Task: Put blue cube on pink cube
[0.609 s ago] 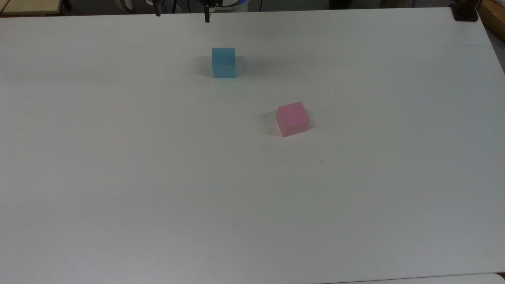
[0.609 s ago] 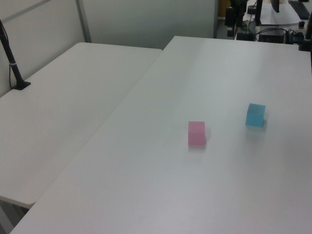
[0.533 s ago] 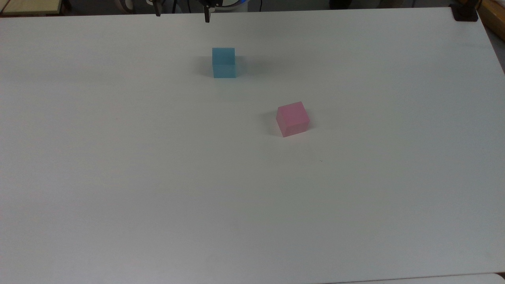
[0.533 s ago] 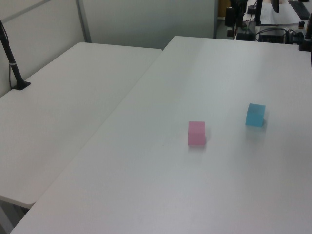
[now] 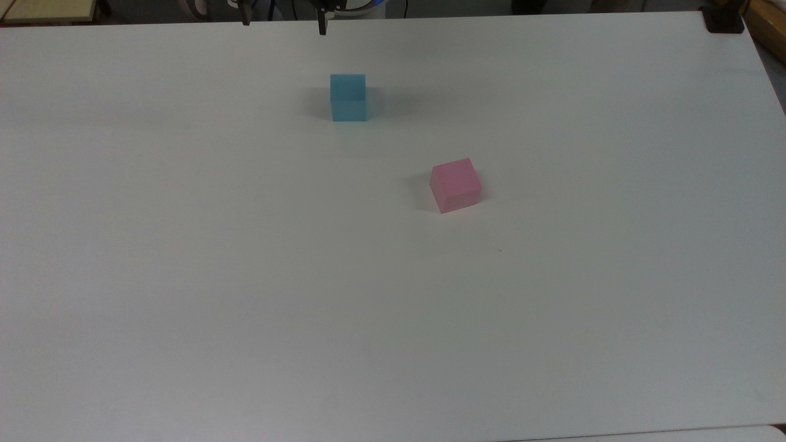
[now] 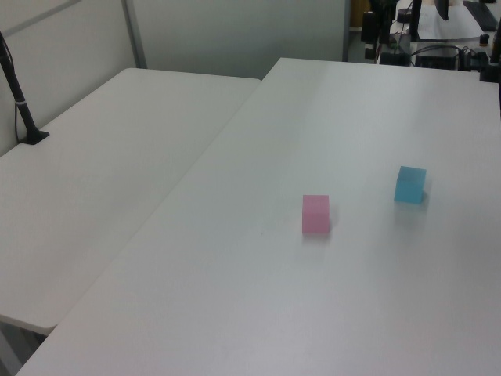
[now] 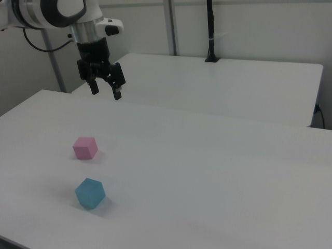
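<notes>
Overhead, the tool (image 7: 106,93) hangs vertical, fingers spread, empty.

You've got two cubes: one blue cube (image 5: 349,97) (image 6: 410,185) (image 7: 90,193), one pink cube (image 5: 455,184) (image 6: 315,215) (image 7: 85,148). One gripper (image 7: 106,88). Two white tables (image 6: 376,274), side by side.

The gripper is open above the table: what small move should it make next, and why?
Probably carry the gripper over the blue cube and begin lowering. It hangs open and empty, high above the table, while the blue cube sits apart from the pink cube.
</notes>
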You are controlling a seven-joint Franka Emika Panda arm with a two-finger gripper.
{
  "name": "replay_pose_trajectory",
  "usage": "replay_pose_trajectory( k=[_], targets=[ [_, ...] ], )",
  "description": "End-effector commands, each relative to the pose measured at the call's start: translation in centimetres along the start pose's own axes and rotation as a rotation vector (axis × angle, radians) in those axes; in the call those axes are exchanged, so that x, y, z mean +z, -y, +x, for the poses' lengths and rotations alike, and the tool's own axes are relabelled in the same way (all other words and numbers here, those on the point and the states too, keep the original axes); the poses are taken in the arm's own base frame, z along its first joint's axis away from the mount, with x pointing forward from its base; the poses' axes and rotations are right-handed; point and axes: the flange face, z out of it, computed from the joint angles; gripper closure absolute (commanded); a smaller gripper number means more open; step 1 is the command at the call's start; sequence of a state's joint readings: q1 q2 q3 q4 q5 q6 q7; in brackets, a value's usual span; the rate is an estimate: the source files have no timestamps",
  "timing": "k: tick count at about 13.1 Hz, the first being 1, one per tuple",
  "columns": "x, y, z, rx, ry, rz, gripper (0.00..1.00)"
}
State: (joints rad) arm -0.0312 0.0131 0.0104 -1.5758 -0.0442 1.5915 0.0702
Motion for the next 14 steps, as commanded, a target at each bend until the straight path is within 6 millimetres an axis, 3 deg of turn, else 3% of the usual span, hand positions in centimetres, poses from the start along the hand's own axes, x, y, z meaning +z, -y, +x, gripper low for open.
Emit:
replay_pose_trajectory(
  k=[1, 12, 14],
  targets=[
    [-0.2, 0.4, -0.1, 0.018, -0.009, 0.016, 0.00],
    [-0.1, 0.6, -0.4, 0.021, -0.010, 0.017, 0.00],
    [0.4, 0.7, -2.8, 0.015, 0.010, 0.017, 0.00]
  ],
)
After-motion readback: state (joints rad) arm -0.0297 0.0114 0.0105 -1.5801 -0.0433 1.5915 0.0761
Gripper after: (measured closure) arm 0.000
